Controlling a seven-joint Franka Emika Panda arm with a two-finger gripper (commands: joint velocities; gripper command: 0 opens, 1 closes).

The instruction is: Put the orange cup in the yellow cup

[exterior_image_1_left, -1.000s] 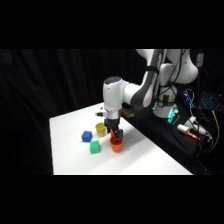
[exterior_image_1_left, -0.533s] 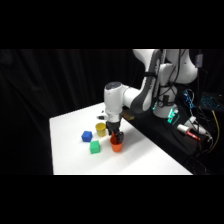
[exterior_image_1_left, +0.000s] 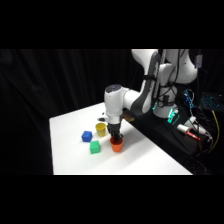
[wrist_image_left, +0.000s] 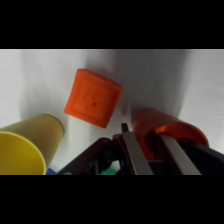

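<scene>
Two fingers of the gripper (wrist_image_left: 150,150) straddle the orange cup's (wrist_image_left: 167,131) rim, one inside and one outside, not yet closed on its wall. It stands on the table (exterior_image_1_left: 145,160), with the yellow cup (exterior_image_1_left: 100,129) just beside and a red-orange block (wrist_image_left: 93,97) nearby.

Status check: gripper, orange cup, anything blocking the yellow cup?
Gripper down on the orange cup, fingers astride its rim; closure not confirmed. Cup on the table, upright. Yellow cup alongside, mouth open. Orange block nearby, apart from both cups.
</scene>
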